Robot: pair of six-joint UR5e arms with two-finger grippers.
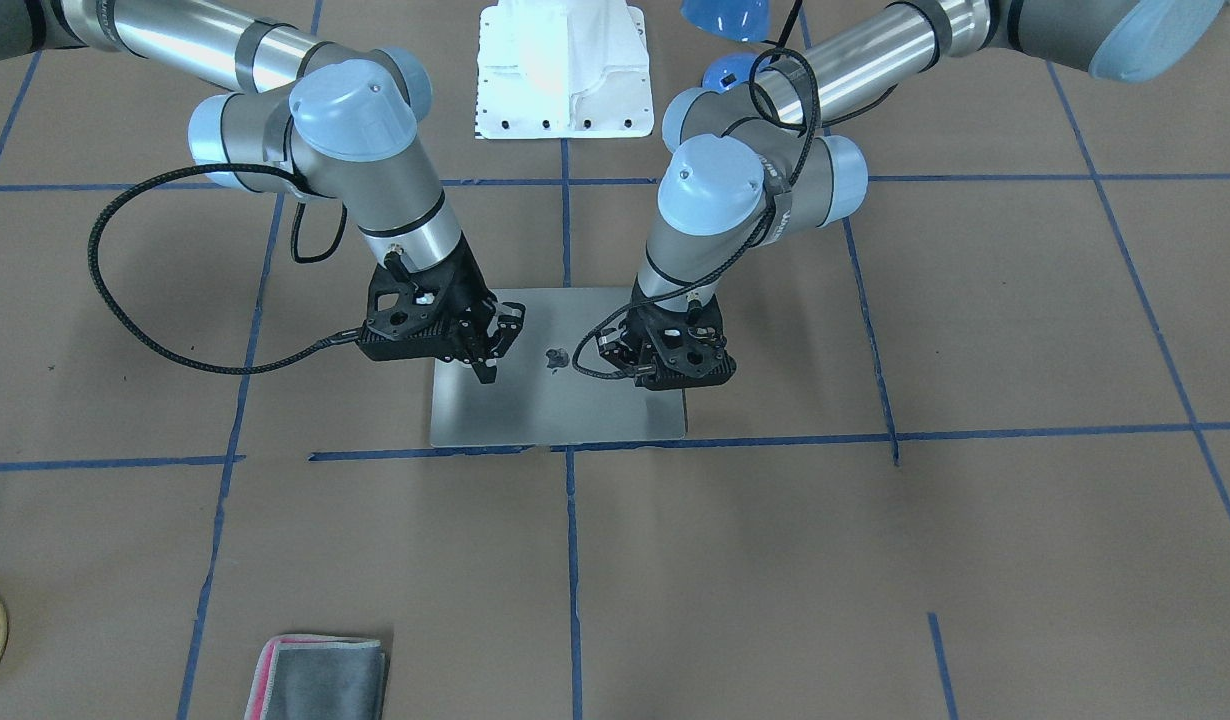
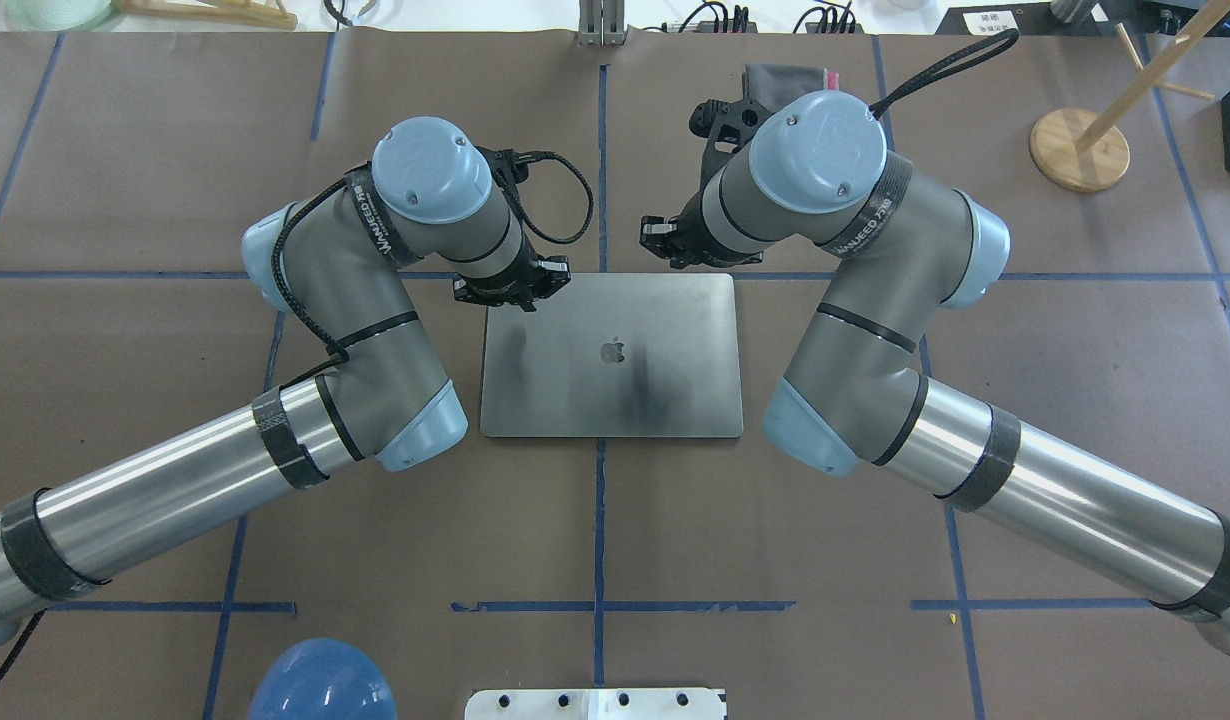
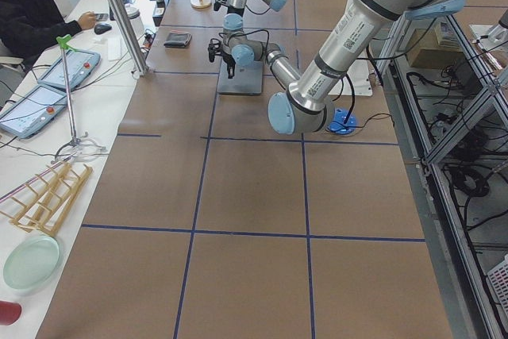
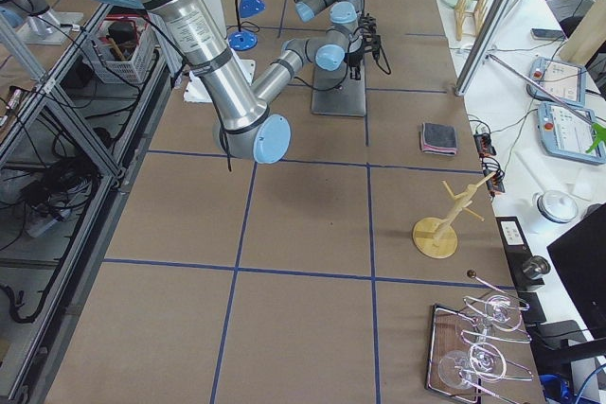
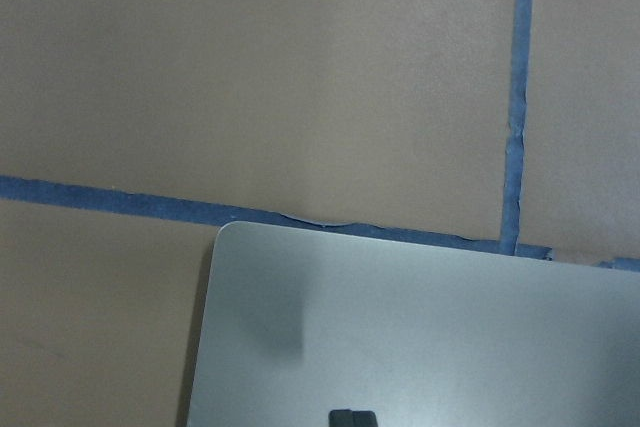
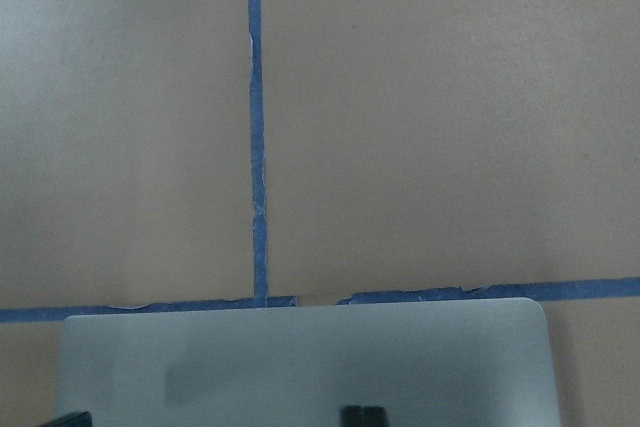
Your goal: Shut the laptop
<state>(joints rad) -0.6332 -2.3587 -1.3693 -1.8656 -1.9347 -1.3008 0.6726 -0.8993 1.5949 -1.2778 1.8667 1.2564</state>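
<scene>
The laptop (image 1: 575,400) lies closed and flat on the table, grey lid up, with the apple logo (image 2: 612,350) showing. It also shows in the left wrist view (image 5: 450,347) and the right wrist view (image 6: 300,367). My right gripper (image 1: 495,345) hangs well above the lid near its far edge, fingers closed and empty. My left gripper (image 1: 675,355) hovers over the lid's other far corner. Its fingers are shut. In the overhead view the left gripper (image 2: 510,288) and right gripper (image 2: 670,240) flank the lid's far edge.
A folded grey-and-pink cloth (image 1: 315,675) lies beyond the laptop toward the operators' side. A wooden stand (image 2: 1080,150) is at the far right. A blue dome (image 2: 320,685) and the white robot base (image 1: 563,70) sit at the near edge. Blue tape lines (image 5: 515,97) cross the brown table.
</scene>
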